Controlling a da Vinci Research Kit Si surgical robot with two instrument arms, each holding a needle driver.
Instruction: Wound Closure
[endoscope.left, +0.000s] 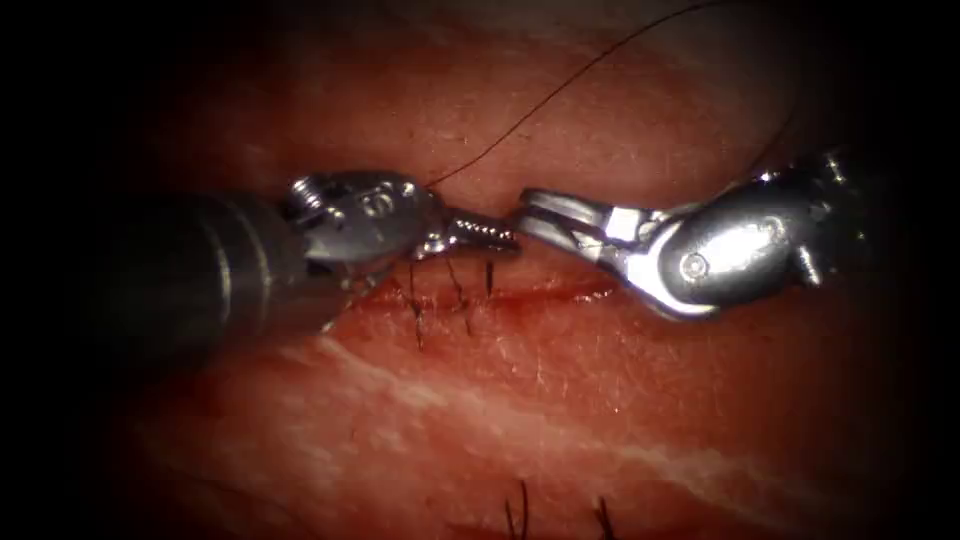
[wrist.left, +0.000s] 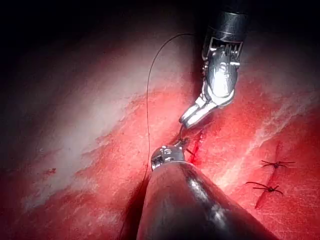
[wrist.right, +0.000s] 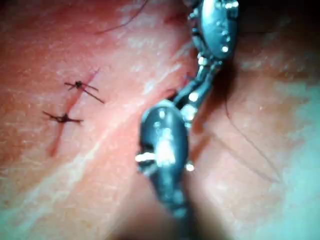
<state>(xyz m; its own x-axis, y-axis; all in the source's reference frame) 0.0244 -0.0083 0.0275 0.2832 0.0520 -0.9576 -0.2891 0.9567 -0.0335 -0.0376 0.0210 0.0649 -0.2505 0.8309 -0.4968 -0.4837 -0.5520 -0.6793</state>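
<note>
The left hand (endoscope.left: 480, 235), its jaws pressed together, and the right hand (endoscope.left: 545, 215), its jaws also together, are meeting tip to tip just above the cut (endoscope.left: 520, 293). Thread (endoscope.left: 560, 90) is running up from the left hand. I cannot tell who holds the needle. Below them, thread ends (endoscope.left: 440, 300) are crossing the cut in the tissue (endoscope.left: 560, 400). Judging by this, stitching is partway done.
</note>
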